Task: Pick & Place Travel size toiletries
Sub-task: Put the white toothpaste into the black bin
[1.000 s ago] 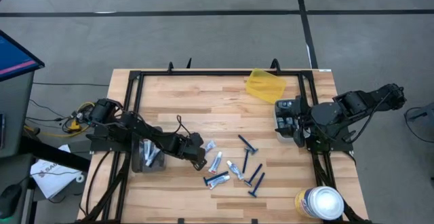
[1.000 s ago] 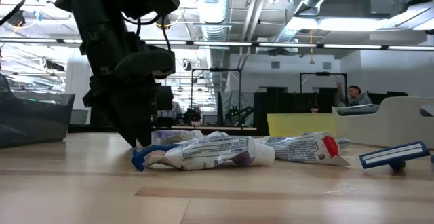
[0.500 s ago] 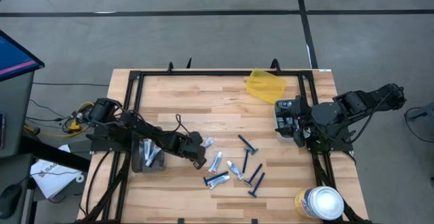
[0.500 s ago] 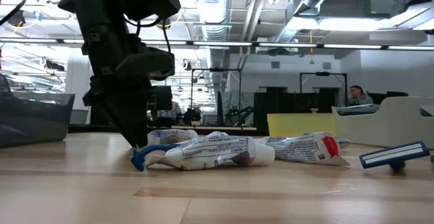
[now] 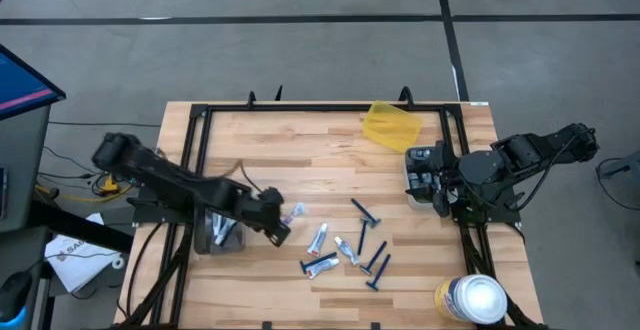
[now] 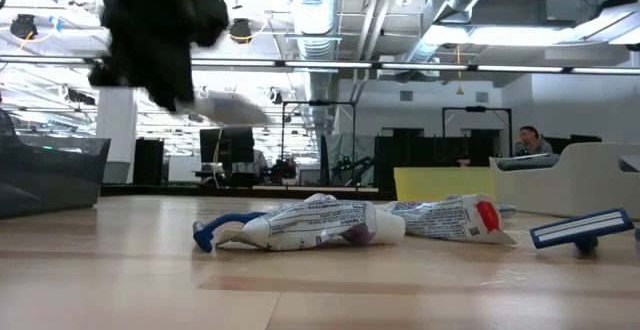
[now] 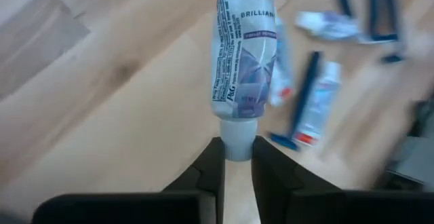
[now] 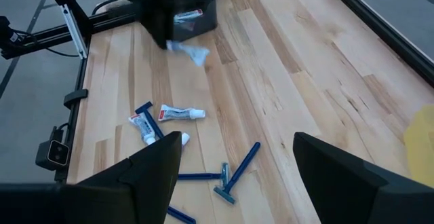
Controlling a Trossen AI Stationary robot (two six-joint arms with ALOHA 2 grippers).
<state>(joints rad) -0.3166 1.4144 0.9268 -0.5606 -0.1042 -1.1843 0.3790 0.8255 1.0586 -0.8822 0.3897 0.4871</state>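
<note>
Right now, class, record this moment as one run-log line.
left gripper: shut on white-and-purple squeeze tube, lifted off wooden table | right gripper: open, waiting at right edge | blue razors: on table

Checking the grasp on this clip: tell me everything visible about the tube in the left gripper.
The tube is a small white squeeze tube with blue-purple print and a pale grey cap. The left gripper is shut on the cap alone, so the soft, slightly creased body sticks out past the fingers. It hangs clear above the table, touching nothing else, beside the dark bin.
</note>
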